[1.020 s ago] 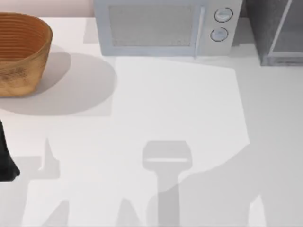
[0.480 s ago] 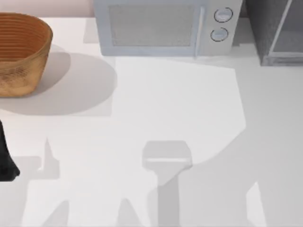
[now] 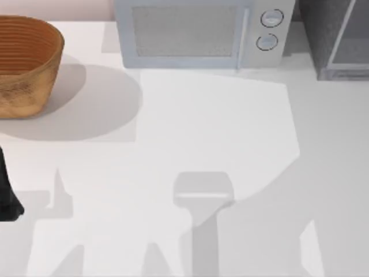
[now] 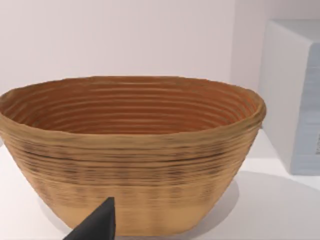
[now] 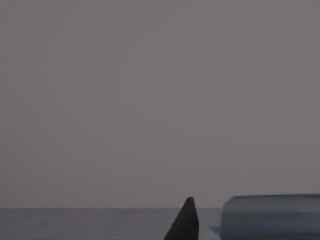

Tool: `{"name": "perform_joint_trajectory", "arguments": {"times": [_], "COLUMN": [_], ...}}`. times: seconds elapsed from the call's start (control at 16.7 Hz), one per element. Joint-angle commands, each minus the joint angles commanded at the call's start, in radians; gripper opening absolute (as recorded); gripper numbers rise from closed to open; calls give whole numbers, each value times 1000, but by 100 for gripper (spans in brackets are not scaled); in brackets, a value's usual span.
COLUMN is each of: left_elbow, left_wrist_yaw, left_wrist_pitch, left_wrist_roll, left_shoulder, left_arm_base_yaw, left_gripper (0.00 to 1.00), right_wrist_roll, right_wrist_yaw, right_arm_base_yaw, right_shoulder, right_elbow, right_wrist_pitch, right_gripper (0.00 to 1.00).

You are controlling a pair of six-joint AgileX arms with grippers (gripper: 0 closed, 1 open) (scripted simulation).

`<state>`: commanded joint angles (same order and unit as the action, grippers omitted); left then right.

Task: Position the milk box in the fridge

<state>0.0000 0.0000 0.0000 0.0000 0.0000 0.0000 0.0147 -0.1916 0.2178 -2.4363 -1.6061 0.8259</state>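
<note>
Fingertip (image 5: 186, 220) of right gripper (image 5: 200, 226) just beside milk box (image 5: 272, 215); pinching or spread, cannot tell. Arm shadow on table (image 3: 230, 115) right side shifted slightly since a second ago: right arm probably carrying box toward fridge (image 3: 334, 34). Left arm (image 3: 7, 190) parked at left edge, unmoved.

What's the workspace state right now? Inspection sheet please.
Surface: white table, shadows across it.
Job's things: fridge at the far right corner, partly in view; a blue-topped object, possibly the milk box, sits beside a right gripper fingertip in the right wrist view.
Clutter: wicker basket far left; microwave at the back.
Grippers: left arm at the left edge; fingertip faces the basket.
Cables: nothing seen.
Surroundings: pale wall.
</note>
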Motion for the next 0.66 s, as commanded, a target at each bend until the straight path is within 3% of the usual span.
{"name": "perform_joint_trajectory", "arguments": {"times": [0.3,0.66], "left_elbow": [0,0], "left_wrist_yaw": [0,0], "left_wrist_pitch": [0,0], "left_wrist_roll": [0,0], "left_shoulder": [0,0], "left_arm_base_yaw": [0,0], "left_gripper": [100,100], "right_wrist_roll": [0,0], "right_wrist_yaw": [0,0], "right_arm_base_yaw": [0,0], "right_shoulder": [0,0], "right_elbow": [0,0], "right_wrist_pitch": [0,0], "right_gripper": [98,100]}}
